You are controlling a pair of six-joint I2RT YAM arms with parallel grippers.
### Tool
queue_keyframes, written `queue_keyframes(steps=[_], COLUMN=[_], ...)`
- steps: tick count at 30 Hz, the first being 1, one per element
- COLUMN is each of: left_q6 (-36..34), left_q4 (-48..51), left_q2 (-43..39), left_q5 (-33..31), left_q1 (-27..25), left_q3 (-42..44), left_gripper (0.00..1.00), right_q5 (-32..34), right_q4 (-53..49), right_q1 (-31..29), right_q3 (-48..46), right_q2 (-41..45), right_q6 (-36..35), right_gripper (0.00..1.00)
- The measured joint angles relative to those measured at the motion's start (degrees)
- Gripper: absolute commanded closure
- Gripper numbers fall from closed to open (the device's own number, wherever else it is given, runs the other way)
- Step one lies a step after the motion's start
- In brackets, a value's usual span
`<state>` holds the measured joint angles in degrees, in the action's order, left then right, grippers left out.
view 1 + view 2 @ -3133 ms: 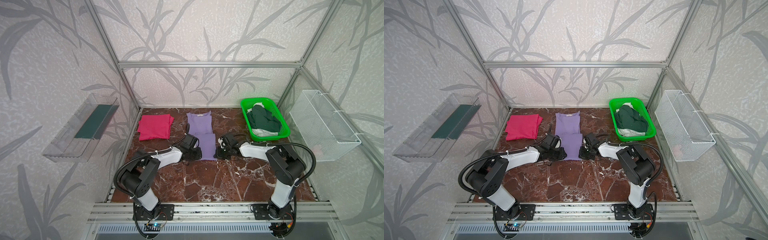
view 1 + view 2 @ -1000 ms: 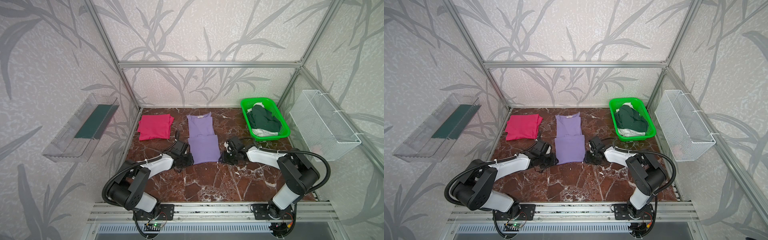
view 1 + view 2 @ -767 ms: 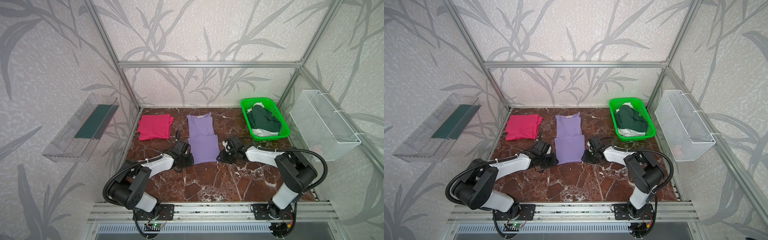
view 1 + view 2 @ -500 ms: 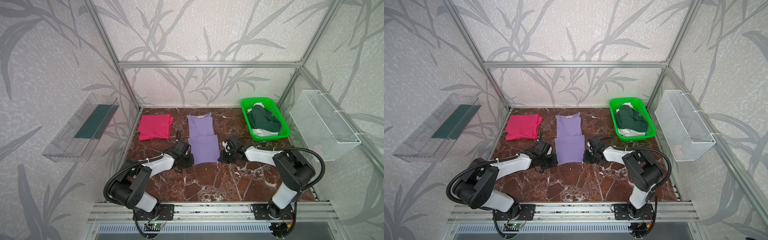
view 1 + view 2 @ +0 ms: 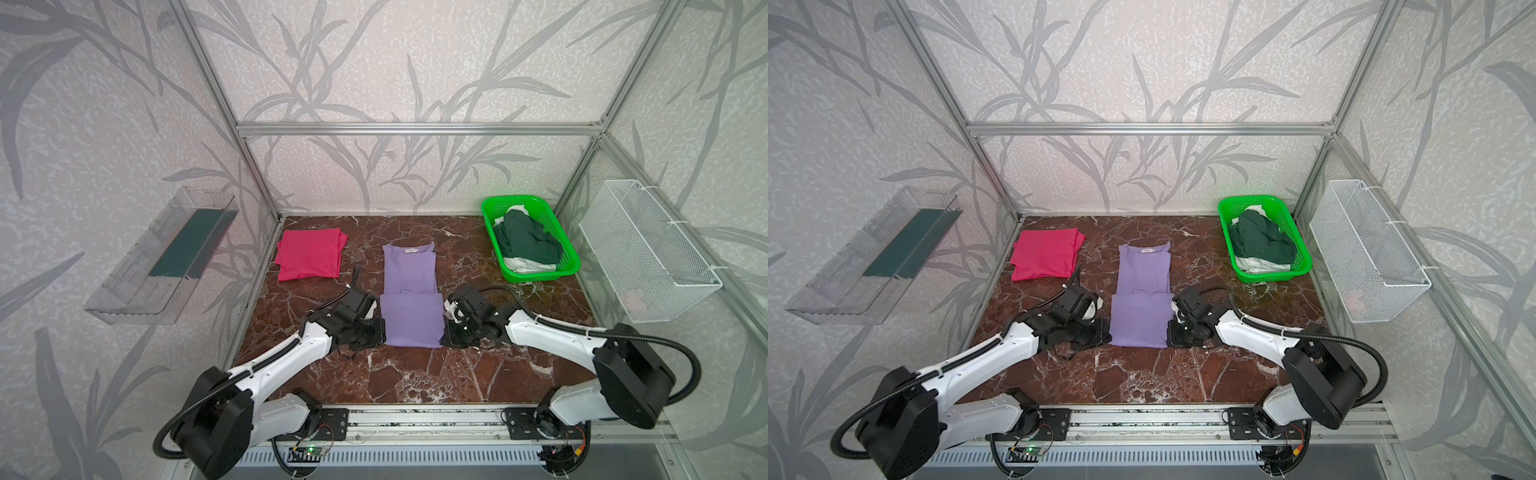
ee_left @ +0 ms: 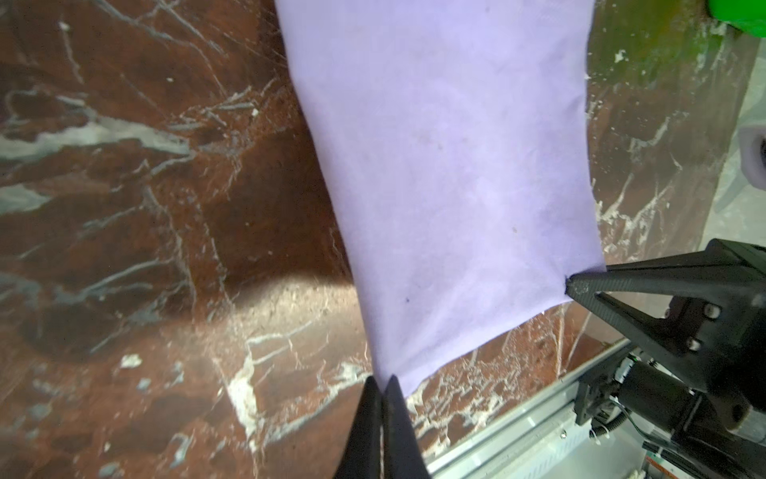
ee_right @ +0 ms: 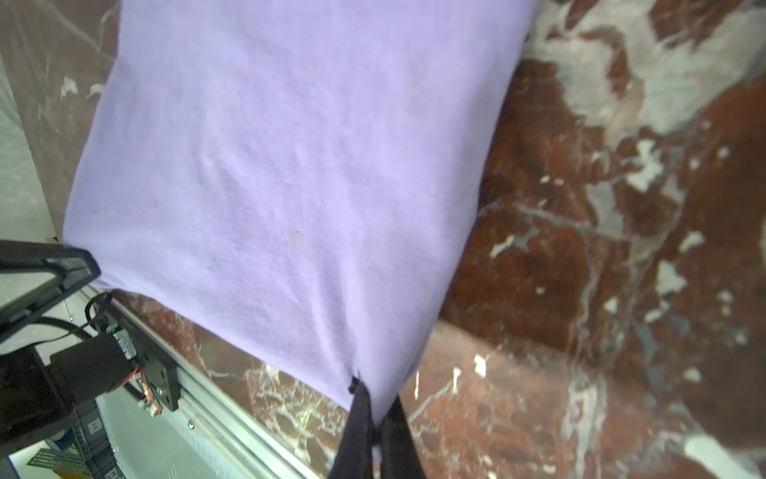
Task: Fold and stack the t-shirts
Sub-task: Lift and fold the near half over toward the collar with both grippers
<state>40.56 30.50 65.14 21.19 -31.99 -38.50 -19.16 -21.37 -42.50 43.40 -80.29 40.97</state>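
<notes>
- The purple shirt [image 5: 410,299] lies flat in the middle of the bench [image 5: 415,374]. Its neck is at the far end.
- A line runs across its middle, so the near half looks folded over already.
- The left gripper [image 5: 381,337] is squeezed tight on the near left corner of the purple shirt. The left wrist view shows the cloth caught between its tips.
- The right gripper [image 5: 446,337] is squeezed tight on the near right corner in the same way.
- Each one holds a corner so the near edge stays straight and does not sag when it goes up.
- I think the next move is to lift that edge and lay it toward the far end, making the shirt smaller.
- The pink shirt [image 5: 309,253] lies folded at the far left, well apart. It is likely the start of the pile, so the purple one should go on top of it.
- The green basket [image 5: 572,266] at the far right holds dark green clothes [image 5: 528,243] and some white cloth. They seem to be waiting their turn.
</notes>
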Motion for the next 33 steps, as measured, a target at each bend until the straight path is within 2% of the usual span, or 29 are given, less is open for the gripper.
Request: queue_keyframes(steps=[4, 8, 14, 24, 33], left_q6=[0.0, -0.3, -2.0, -5.2, -8.0], left_q4=[5.4, 8.4, 8.7, 4.3, 3.7], left_q2=[-4.4, -5.5, -3.1, 14.4, 28.2], left_q5=[1.2, 0.0, -5.2, -5.0, -3.6], left_q1=[-0.2, -0.2, 0.7, 10.6, 14.4], left_q3=[-3.5, -7.9, -14.4, -26.1, -38.8], left_gripper=[1.00, 1.00, 1.00, 1.00, 1.00], right_q5=[1.7, 4.5, 3.7, -1.8, -6.0], right_q4=[-5.6, -7.6, -6.8, -2.0, 0.1], right_q1=[-0.7, -0.6, 3.8, 11.5, 15.8], right_q3=[2.1, 5.2, 8.2, 23.4, 32.4], right_q2=[6.2, 9.9, 9.2, -6.4, -19.3], right_q6=[0.9, 1.2, 1.2, -2.4, -5.7], right_gripper=[1.00, 1.00, 1.00, 1.00, 1.00])
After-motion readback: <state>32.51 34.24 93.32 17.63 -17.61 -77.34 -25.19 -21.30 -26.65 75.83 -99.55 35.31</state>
